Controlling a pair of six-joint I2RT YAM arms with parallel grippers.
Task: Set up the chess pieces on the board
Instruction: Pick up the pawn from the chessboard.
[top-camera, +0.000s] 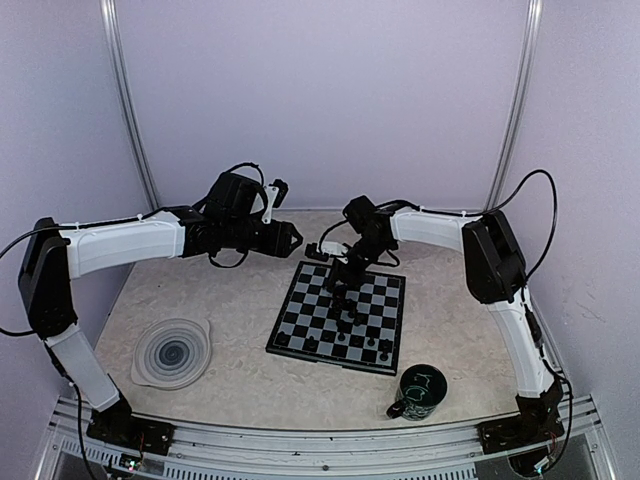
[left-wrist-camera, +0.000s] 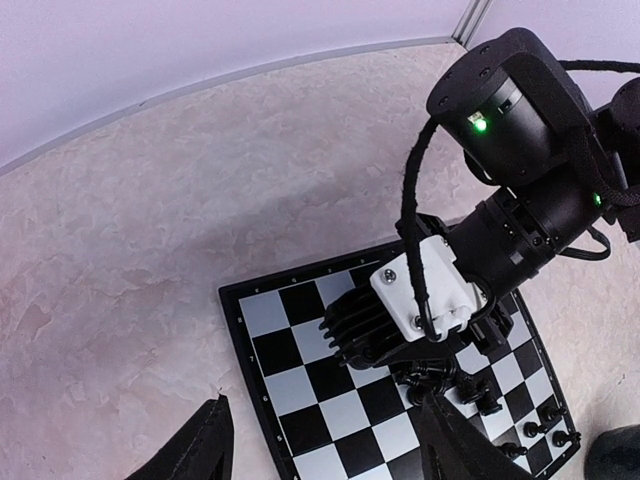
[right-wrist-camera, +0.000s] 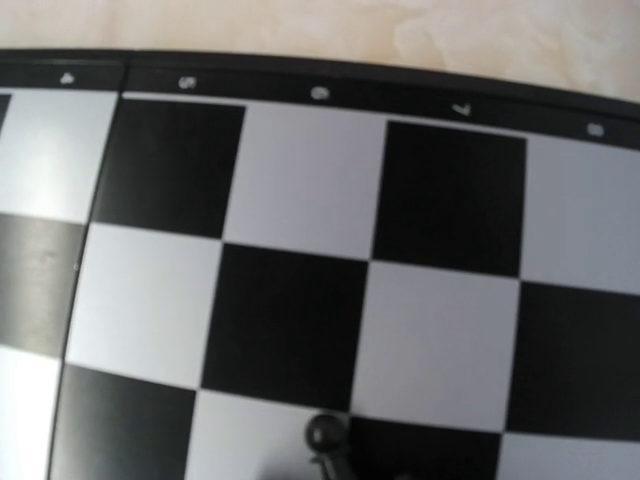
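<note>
Though flat and glossy, chequered board (right-wrist-camera: 300, 180); round-headed black pawn (right-wrist-camera: 325, 436)

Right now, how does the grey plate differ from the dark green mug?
The plate is flat, pale grey with a spiral pattern, and lies left of the board; the mug is taller, dark green and stands upright by the board's near right corner. The plate is the wider of the two. Both sit on the table, off the board.
</note>
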